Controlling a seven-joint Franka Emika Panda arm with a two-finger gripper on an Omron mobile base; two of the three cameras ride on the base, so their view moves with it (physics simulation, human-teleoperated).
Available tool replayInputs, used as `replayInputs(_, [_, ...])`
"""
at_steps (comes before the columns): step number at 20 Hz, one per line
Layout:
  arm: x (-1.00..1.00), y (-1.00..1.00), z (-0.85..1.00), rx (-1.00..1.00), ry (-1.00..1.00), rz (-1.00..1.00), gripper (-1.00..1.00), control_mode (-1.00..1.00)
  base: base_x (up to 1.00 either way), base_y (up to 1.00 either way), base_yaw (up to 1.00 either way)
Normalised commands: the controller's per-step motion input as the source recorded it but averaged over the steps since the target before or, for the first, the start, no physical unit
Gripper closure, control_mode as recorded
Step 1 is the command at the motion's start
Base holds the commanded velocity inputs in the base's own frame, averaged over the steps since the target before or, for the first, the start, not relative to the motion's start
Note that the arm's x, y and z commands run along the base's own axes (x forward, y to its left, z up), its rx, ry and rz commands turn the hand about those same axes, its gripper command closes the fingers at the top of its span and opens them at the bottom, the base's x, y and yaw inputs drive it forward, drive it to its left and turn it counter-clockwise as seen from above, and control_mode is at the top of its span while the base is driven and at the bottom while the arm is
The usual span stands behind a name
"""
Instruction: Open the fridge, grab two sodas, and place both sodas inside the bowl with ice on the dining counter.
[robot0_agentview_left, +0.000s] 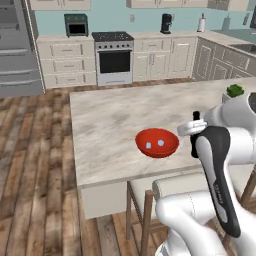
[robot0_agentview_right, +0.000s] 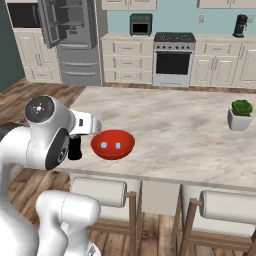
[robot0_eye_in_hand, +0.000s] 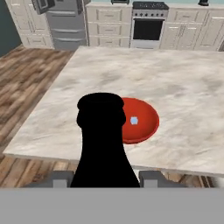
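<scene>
1. The gripper is pinching the dark soda bottle at its body, one finger on each side, so the bottle stands neck-up along the hand and rides upright; in the hand view its black cap and neck loom in the foreground.
2. The bottle hangs at the near edge of the dining counter, just beside the bowl and not yet over it, which suggests the carry is nearly at the drop-off point.
3. The bowl sits near the counter's near edge, probably for easy reach; it is shallow, round, glossy red, with two small pale ice cubes inside.
4. The bottle is slim, matte black, with a rounded cap wider than its neck.
5. The counter is a flat beige marble-look slab with a thick light rim.
6. The fridge stands far off at the back left, grey and metallic, one upper door swung open.
</scene>
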Motion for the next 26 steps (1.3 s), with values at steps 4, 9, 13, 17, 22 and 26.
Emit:
replayInputs(4, [1.0, -0.08, -0.5, -0.02, 0.14, 0.25, 1.0, -1.0, 0.0, 0.0, 0.0])
replayInputs(9, [1.0, 0.0, -0.61, -0.1, 0.16, 0.24, 1.0, -1.0, 0.0, 0.0, 0.0])
replayInputs(13, [0.79, 0.0, -0.37, -0.15, 0.17, 0.18, 1.0, -1.0, 0.0, 0.0, 0.0])
replayInputs(17, [0.67, 0.0, -0.23, -0.16, 0.16, 0.16, 1.0, -1.0, 0.0, 0.0, 0.0])
replayInputs(22, [0.6, 0.0, -0.27, -0.1, 0.09, 0.19, 1.0, -1.0, 0.0, 0.0, 0.0])
replayInputs(26, [0.39, 0.0, -0.41, -0.09, 0.01, 0.2, 1.0, -1.0, 0.0, 0.0, 0.0])
